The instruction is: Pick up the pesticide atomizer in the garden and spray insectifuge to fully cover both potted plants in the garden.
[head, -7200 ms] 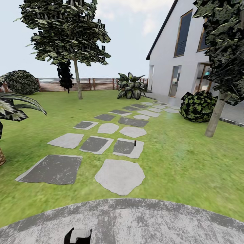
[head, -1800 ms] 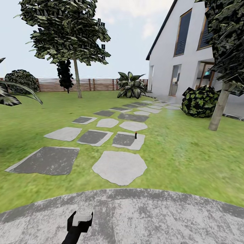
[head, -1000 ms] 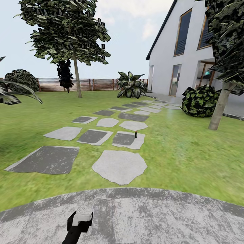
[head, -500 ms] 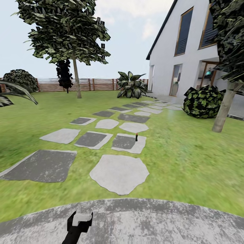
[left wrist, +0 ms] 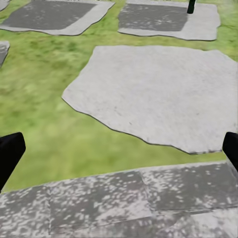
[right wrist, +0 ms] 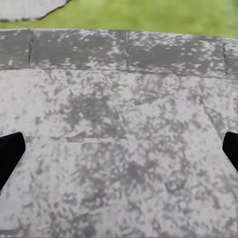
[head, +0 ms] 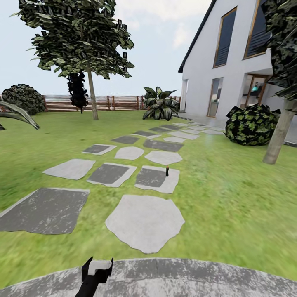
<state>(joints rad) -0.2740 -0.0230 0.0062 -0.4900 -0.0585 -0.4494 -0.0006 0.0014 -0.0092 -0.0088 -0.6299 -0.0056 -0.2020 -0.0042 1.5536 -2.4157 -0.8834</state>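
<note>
A: Where is the atomizer (head: 167, 170)?

B: It stands upright on a stepping stone (head: 158, 179) in the lawn (head: 231, 194), well ahead of the left fingers (head: 98, 270) and a little to their right. It is small from the head camera: a dark body with a red dot on top. From the left wrist its dark base (left wrist: 191, 6) shows at the far edge, on that same stone (left wrist: 171, 21), well beyond the fingers.

A: And the left fingers themselves?

B: Spread wide, holding nothing. Two dark fingertips (left wrist: 10, 154) sit at opposite edges of the wrist picture, with the patio (left wrist: 124, 203) rim, a strip of grass and a large pale stone (left wrist: 158, 94) between and beyond them.

A: The right ones?

B: The same: released, empty. Dark fingertips (right wrist: 11, 151) at both edges, speckled grey patio (right wrist: 124, 129) paving between them, grass past it.

A: Any plants?

B: One plant (head: 159, 104) with broad pointed leaves stands far ahead of the fingers, at the far end of the stone path, near the house (head: 231, 70) and in front of the fence (head: 111, 103). Its pot I cannot make out. A tree (head: 82, 41) stands far ahead to the left, a round bush (head: 252, 125) far ahead to the right beside another trunk (head: 280, 134).
</note>
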